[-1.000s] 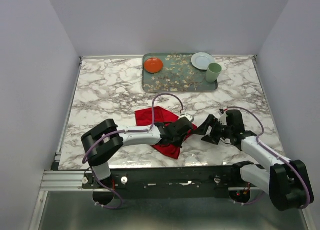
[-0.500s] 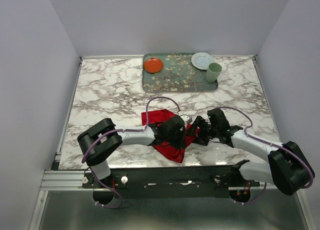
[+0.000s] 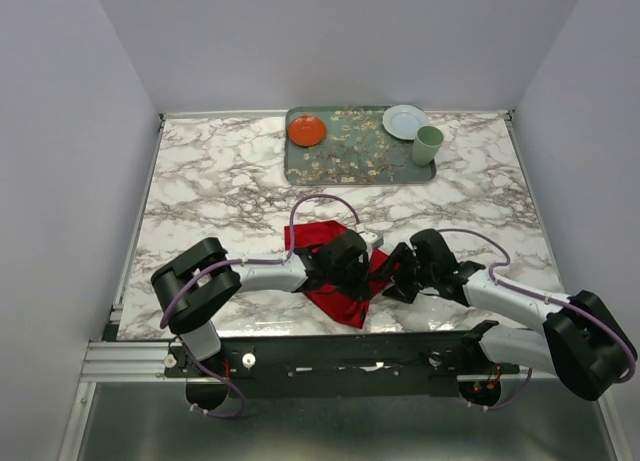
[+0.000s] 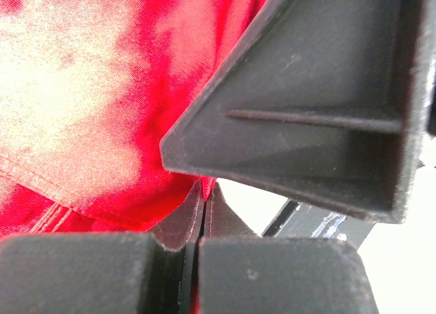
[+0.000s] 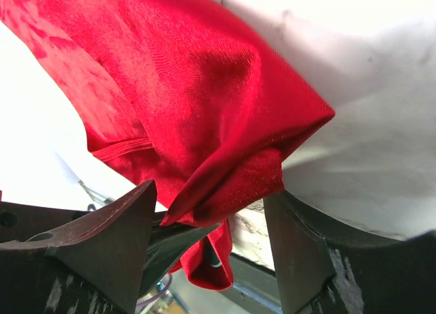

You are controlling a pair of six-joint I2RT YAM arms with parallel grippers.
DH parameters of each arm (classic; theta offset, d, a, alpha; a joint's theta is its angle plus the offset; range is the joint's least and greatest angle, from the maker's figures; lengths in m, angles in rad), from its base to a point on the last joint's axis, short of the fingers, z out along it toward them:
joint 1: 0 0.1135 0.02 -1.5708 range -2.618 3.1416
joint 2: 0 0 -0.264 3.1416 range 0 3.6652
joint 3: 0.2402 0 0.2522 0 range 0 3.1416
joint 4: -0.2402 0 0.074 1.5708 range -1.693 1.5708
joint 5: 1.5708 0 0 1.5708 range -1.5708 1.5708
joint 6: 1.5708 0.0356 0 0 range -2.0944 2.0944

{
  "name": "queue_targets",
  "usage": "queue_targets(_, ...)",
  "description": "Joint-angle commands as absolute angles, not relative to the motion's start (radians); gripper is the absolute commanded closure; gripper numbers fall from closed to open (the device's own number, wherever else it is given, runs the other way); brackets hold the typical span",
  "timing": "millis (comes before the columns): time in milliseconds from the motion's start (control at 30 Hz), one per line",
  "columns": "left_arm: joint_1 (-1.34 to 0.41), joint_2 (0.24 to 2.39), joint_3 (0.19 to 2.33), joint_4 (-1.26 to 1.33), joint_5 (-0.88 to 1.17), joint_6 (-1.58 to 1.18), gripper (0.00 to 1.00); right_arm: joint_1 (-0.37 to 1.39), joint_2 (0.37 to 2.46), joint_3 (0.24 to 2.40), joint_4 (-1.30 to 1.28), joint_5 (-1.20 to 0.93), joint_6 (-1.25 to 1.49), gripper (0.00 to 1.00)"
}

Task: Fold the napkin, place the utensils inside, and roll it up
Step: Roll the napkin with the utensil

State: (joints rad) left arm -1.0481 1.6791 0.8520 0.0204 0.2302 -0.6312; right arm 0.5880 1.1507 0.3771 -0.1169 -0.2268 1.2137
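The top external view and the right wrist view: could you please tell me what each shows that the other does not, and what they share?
Only the top external view shows the floral tray with its orange-red plate, pale plate and green cup. Only the right wrist view shows a bunched corner of the red napkin lying between open fingers, and a thin dark sliver, possibly a utensil, in its lowest fold. Both show the marble table, the red napkin and the right end effector.

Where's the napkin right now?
Top view: the napkin lies bunched near the table's front centre, between the two arms, the left gripper on it and the right gripper at its right edge.
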Motion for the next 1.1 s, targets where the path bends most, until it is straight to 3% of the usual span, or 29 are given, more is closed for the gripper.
queue_targets(0, -1.042, 1.648, 0.861, 0.029, 0.273, -0.612, 1.0, 0.615, 1.184, 0.376, -0.132, -0.186, 1.27, 0.28)
queue_targets(67, -1.042, 1.647, 0.865, 0.028, 0.281, -0.611, 1.0, 0.627, 1.212, 0.38, -0.118, -0.187, 1.285, 0.3)
queue_targets(133, -1.042, 1.646, 0.868, 0.028, 0.285, -0.612, 1.0, 0.635, 1.227, 0.382, -0.1, -0.183, 1.311, 0.4)
queue_targets(433, -1.043, 1.635, 0.861, 0.037, 0.313, -0.609, 1.0, 0.696, 1.267, 0.417, -0.098, -0.124, 1.374, 0.46)
queue_targets(600, -1.043, 1.618, 0.864, 0.015, 0.288, -0.592, 1.0, 0.718, 1.295, 0.414, -0.11, -0.117, 1.407, 0.57)
queue_targets(667, -1.045, 1.611, 0.856, 0.009, 0.269, -0.581, 1.0, 0.722, 1.286, 0.419, -0.123, -0.114, 1.41, 0.66)
queue_targets(733, -1.055, 1.605, 0.856, 0.002, 0.244, -0.566, 1.0, 0.723, 1.276, 0.42, -0.13, -0.113, 1.422, 0.83)
queue_targets(833, -1.094, 1.579, 0.854, -0.04, 0.144, -0.543, 0.89, 0.723, 1.278, 0.457, -0.193, -0.106, 1.42, 0.94)
queue_targets(867, -1.106, 1.568, 0.854, -0.051, 0.109, -0.534, 0.79, 0.724, 1.279, 0.469, -0.213, -0.103, 1.417, 0.98)
queue_targets(1000, -1.176, 1.534, 0.87, -0.11, -0.108, -0.506, 0.57, 0.724, 1.284, 0.508, -0.29, -0.098, 1.413, 1.0)
queue_targets(1067, -1.216, 1.517, 0.876, -0.139, -0.167, -0.503, 0.53, 0.724, 1.289, 0.532, -0.313, -0.091, 1.407, 1.0)
